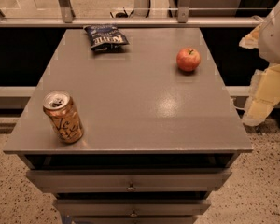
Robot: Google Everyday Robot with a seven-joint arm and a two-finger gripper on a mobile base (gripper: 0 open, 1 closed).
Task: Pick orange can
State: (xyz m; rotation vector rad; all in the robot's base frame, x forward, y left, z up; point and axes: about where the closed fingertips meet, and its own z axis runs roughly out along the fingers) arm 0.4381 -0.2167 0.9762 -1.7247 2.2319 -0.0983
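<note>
1. At the front-left corner of the table (130, 101) stands the can (63, 117): orange-copper, silver top, pull-tab, dark cursive lettering.
2. Gripper (266, 94) hangs off the table's right edge, well apart from the can; it's wide open and empty.

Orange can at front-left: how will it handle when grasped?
The orange can stands upright by the front-left table edge, so a nudge may tip it off. Its smooth metal wall likely slips and dents. The gripper hangs beyond the right edge.
</note>
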